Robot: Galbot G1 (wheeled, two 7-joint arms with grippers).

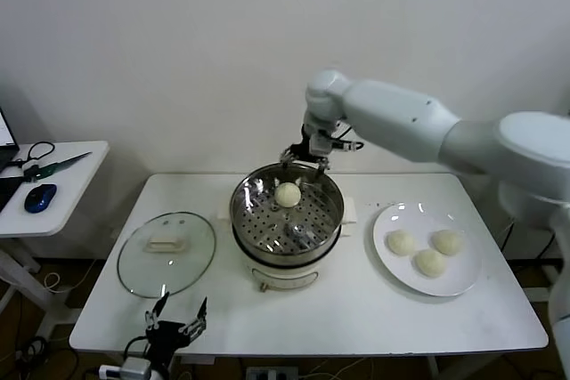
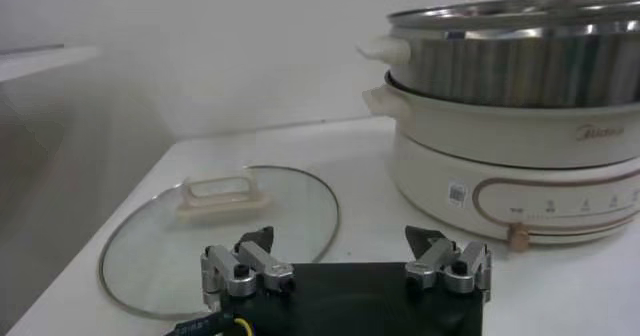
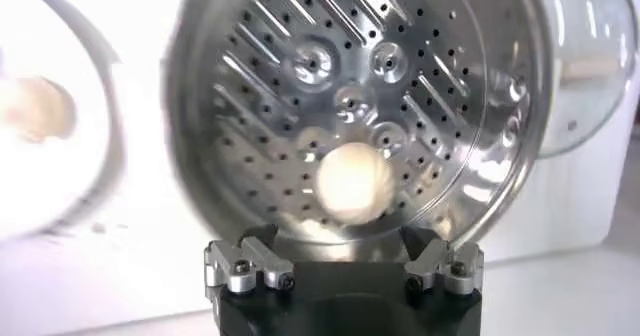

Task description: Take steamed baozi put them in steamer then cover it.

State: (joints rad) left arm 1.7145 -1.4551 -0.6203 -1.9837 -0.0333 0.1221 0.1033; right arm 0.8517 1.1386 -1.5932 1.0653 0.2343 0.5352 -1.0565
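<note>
One steamed baozi (image 1: 287,193) lies inside the steamer (image 1: 287,242), on the perforated floor toward the back wall; also seen in the right wrist view (image 3: 352,182). Three more baozi (image 1: 430,262) sit on a white plate (image 1: 463,287) on the desk (image 1: 356,318), to the robot's right of the steamer. Steamer is a steel basket on a cream electric pot base (image 2: 520,168), mid-desk. The cover (image 1: 166,253), a glass lid with cream handle, lies flat on the desk to the robot's left of the steamer, not on it; the left wrist view shows it (image 2: 220,233) just beside the pot base.

Right gripper (image 1: 307,158) hovers above the steamer's back rim, jaws spread wide, nothing held; the baozi lies below it, apart. Left gripper (image 1: 177,317) is low at the near desk edge, near the cover, jaws wide apart, empty, not touching the cover.

A small side table (image 1: 62,193) stands at the robot's far left with a blue mouse (image 1: 40,197) and scissors (image 1: 55,166).
</note>
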